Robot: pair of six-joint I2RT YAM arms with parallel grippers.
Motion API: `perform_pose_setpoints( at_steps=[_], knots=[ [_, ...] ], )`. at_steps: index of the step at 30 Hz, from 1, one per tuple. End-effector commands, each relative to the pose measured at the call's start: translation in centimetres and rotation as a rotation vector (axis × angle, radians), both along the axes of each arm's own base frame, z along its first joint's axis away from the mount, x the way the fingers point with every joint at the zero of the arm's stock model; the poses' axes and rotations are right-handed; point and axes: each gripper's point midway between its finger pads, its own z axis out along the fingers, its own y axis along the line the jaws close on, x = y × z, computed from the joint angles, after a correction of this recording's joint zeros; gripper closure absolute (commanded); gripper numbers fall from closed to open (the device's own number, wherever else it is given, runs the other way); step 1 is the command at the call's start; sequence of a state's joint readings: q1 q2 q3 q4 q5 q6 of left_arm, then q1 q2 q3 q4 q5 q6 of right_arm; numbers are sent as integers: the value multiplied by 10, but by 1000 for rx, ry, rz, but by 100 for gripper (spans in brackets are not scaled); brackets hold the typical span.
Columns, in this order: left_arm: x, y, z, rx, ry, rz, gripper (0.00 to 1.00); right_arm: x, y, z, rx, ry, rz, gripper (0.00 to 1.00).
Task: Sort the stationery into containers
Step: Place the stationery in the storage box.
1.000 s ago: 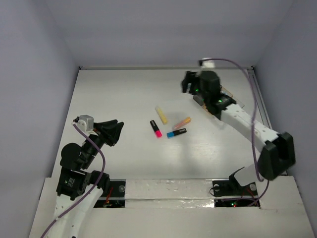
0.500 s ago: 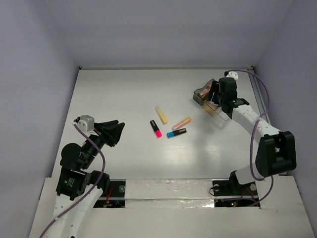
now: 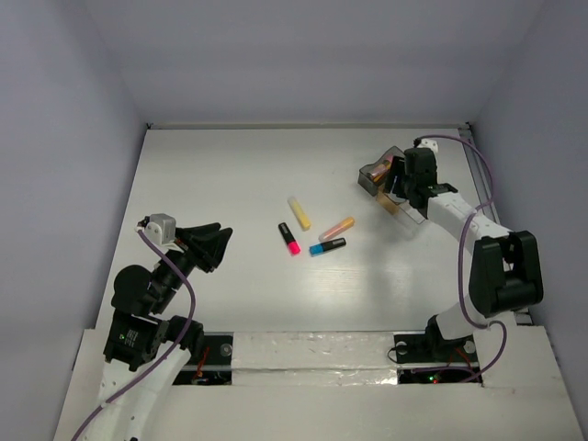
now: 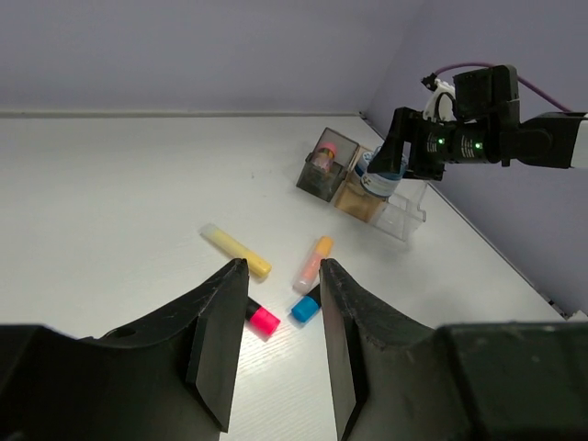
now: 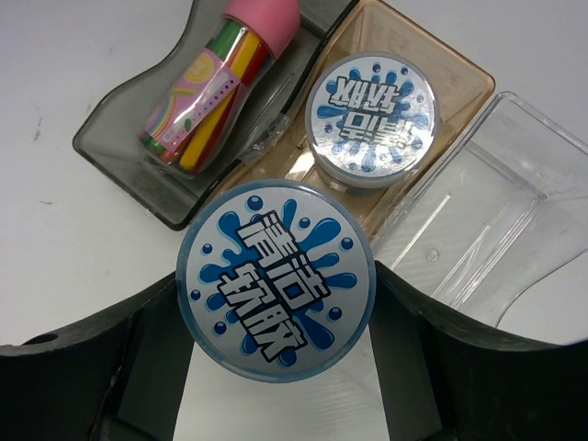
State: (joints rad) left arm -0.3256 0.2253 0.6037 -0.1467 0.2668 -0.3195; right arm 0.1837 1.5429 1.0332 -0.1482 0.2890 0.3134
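The blue-white roll (image 5: 276, 278) is sitting in your right pincer (image 3: 401, 176), whose two fingers are clamping its rim from either side, with the printed flat face turned up toward the wrist camera. You are holding it over the near end of the amber tray (image 5: 464, 87), the middle one of the joined row. Just ahead of the pincer, in the far half of that same tray, the second roll (image 5: 370, 119) is lying flat. The free space is therefore lying straight below the held roll, not farther ahead. How high the roll is hanging above the tray floor I cannot tell.

To one side of the pincer the smoky grey tray (image 5: 115, 152) is holding the pink-capped clear tube of coloured sticks. To the other side the clear tray (image 5: 501, 197) is holding nothing. A disc has no long axis to line up, so the drop is probably turning only on keeping it flat and inside the amber walls, clear of its twin.

Your left pincer (image 4: 282, 271) is hovering with its fingers spread and nothing between them. Straight ahead of it on the desk (image 3: 211, 175) are lying the yellow highlighter (image 4: 236, 253), the orange highlighter (image 4: 312, 262), the pink-black highlighter (image 4: 260, 317) and the blue-black highlighter (image 4: 303, 308). They are lying between the two arms, roughly as near to one as to the other. The free left pincer is already facing them, so it looks the better placed for them. The yellow one's long axis is running slantwise across that pincer's line, and the orange one's is running more nearly along it.
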Motion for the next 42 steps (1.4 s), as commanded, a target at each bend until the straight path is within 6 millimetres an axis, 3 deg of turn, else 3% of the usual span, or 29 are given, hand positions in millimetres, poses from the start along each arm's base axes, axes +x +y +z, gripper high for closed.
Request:
perform_pose_setpoints(
  at_steps=[1, 13, 24, 30, 42],
  knots=[
    [-1, -2, 13, -16, -48, -14, 66, 29, 1, 34, 11, -129, 0, 68],
    [-1, -2, 13, -14, -47, -12, 66, 47, 3, 27, 18, -126, 13, 66],
    [0, -2, 13, -13, -46, -12, 66, 43, 5, 58, 55, -259, 19, 66],
    [0, -2, 13, -14, -49, -10, 66, 40, 0, 65, 42, -300, 0, 66],
    [0, -3, 12, -11, -46, -13, 66, 50, -8, 29, -32, -259, -14, 67]
  ],
)
